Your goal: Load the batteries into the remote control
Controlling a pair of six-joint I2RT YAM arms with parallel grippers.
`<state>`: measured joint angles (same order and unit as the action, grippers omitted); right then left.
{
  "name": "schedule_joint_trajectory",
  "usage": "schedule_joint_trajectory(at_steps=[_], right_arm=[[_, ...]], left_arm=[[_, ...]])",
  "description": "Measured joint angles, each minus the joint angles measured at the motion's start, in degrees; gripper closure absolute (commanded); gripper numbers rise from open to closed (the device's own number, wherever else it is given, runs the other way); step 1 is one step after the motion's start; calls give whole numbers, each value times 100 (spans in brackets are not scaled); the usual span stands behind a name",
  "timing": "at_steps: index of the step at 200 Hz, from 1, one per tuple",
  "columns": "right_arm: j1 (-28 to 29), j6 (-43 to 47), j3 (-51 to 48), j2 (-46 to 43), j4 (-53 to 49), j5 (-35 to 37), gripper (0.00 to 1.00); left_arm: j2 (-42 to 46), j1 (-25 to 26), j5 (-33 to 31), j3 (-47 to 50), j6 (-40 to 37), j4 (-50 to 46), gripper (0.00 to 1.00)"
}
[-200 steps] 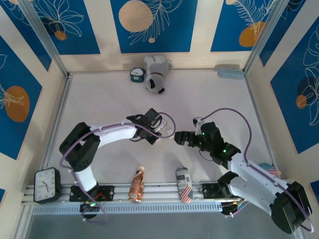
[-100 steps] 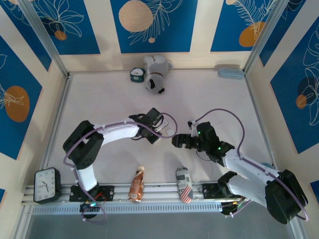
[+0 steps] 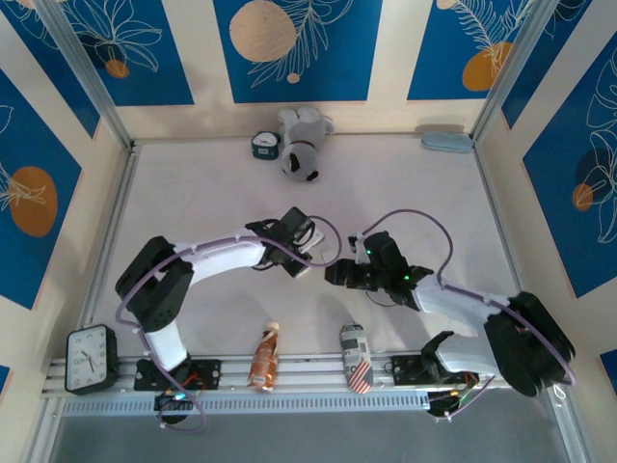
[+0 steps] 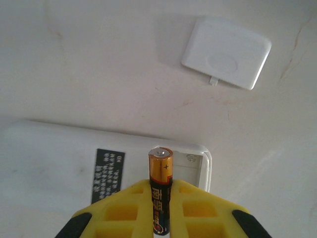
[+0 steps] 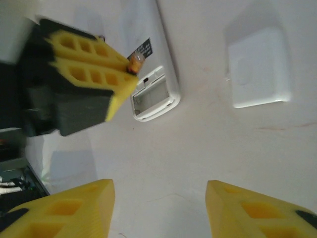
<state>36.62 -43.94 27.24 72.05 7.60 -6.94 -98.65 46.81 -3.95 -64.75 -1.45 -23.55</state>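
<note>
At left, our left tool (image 4: 161,192) is clenched on a slim black-and-copper cylindrical battery (image 4: 160,168), close by the open bay of the white rectangular plastic remote control (image 4: 54,158), which lies face down on the pale desk (image 4: 99,64). The battery looks light, rigid and slick, so we judge a mid-body pinch best. Our right tool (image 5: 161,210) hangs released and empty near the loose white rectangular cover (image 5: 258,69).

Remote's open bay ahead of right fingers (image 5: 252,210); left fingers (image 5: 89,54) low over the remote control (image 5: 159,64), cover (image 5: 257,67) nearby.

Glossy battery (image 4: 160,191), seemingly matt plastic remote (image 4: 54,154)
</note>
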Motion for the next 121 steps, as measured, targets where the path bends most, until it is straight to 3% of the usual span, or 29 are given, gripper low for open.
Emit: schedule_joint_trajectory(at_steps=[56, 121], right_arm=[[511, -317, 1034, 1700, 391, -57, 52], [501, -570, 1596, 2555, 455, -63, 55]], left_arm=[[1036, -133, -162, 321, 275, 0, 88], [1770, -179, -494, 704, 612, -232, 86]])
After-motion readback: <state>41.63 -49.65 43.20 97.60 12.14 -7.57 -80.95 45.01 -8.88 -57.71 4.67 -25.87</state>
